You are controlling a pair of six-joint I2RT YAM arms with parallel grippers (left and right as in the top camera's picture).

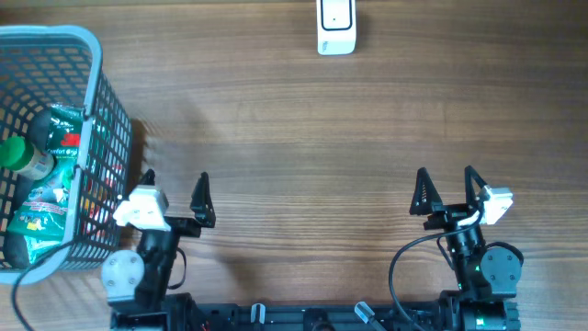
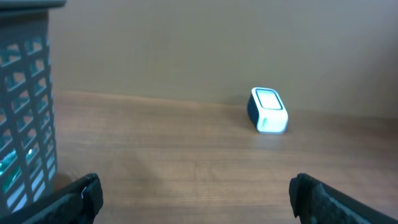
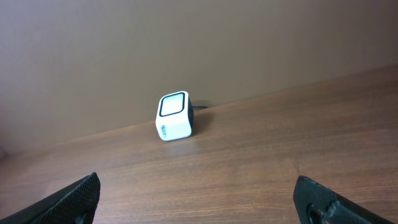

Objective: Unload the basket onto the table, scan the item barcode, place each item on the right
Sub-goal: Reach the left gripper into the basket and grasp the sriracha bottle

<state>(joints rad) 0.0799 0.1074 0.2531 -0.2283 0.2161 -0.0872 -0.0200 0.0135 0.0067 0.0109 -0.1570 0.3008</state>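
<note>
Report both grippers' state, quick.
Left gripper: open, holding nothing.
Right gripper: open, holding nothing.

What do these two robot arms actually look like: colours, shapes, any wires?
The left arm and right arm are mostly black. Each ends in two pointed black jaws, tapering like fins. A white block sits by the left wrist, with a matching one by the right. Lower down, each arm has a round grey joint. A thin black cable loops out beside the right arm.
</note>
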